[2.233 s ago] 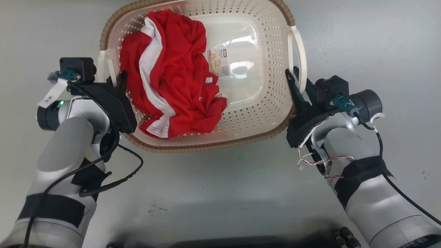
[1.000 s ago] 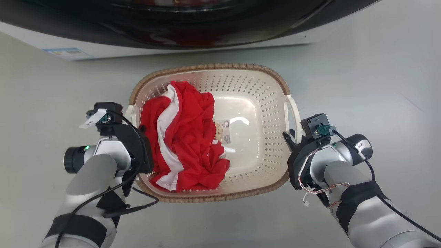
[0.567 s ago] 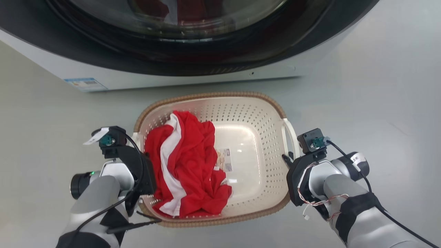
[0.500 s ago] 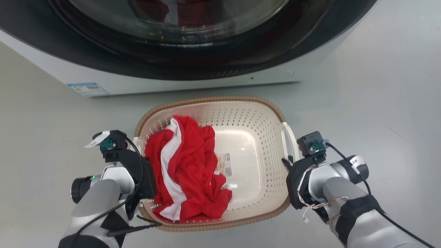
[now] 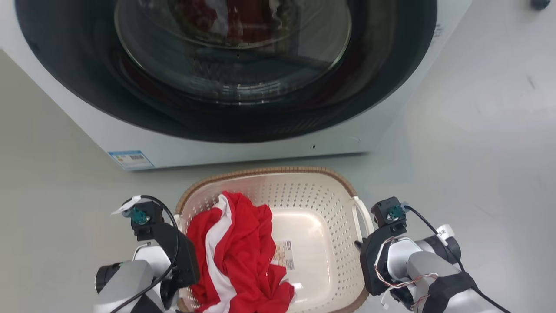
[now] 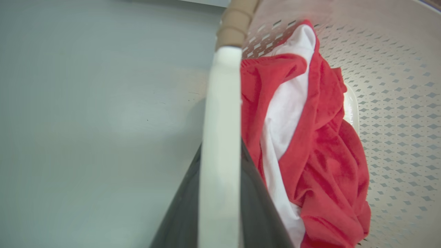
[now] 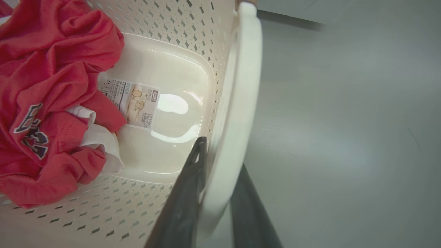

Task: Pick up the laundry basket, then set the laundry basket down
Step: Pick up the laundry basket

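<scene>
The laundry basket (image 5: pixel 266 171) is located just in front of the washing machine (image 5: pixel 217 153), below its round door (image 5: pixel 234 48) and between the two grippers. Whether its base touches the floor (image 5: pixel 478 152) cannot be told. A red and white garment (image 5: pixel 243 252) lies bunched in the basket's left half, and a label (image 7: pixel 132 103) shows on the bare bottom beside it. The left gripper (image 6: pixel 220 151) is clenched on the left handle (image 6: pixel 220 113), one dark finger on each side. The right gripper (image 7: pixel 222 155) grasps the right handle (image 7: pixel 243 79) likewise.
</scene>
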You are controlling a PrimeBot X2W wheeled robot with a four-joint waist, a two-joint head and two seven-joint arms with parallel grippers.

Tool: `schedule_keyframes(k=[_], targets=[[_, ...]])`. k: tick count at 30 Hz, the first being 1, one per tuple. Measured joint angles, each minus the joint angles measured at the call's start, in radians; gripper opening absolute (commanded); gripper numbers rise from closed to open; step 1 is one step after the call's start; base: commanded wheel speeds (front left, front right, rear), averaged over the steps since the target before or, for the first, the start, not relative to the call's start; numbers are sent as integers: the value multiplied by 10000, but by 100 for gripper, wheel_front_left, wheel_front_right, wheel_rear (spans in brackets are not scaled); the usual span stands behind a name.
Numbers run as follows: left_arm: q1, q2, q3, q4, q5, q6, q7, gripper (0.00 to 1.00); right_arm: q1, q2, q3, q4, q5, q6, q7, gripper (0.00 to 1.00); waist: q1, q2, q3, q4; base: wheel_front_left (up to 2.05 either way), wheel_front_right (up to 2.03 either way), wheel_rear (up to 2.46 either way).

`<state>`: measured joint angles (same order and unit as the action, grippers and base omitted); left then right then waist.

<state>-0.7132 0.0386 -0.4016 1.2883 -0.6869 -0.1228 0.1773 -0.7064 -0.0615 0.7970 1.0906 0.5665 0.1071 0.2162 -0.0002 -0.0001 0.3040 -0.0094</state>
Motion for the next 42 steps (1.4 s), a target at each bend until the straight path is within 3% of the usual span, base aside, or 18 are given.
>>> schedule_keyframes(k=[22,42], targets=[[1219,-38,-31,119,-485,0,1093,0,1044,90,380,280,1427,121,1812,0,1,0,-2455,-29,0,0,0],[2310,-84,-4,140,-723,0,1390,0,1764,178,403,564,2257,-27,2351,0,2,0,-3256,-27,0,0,0]])
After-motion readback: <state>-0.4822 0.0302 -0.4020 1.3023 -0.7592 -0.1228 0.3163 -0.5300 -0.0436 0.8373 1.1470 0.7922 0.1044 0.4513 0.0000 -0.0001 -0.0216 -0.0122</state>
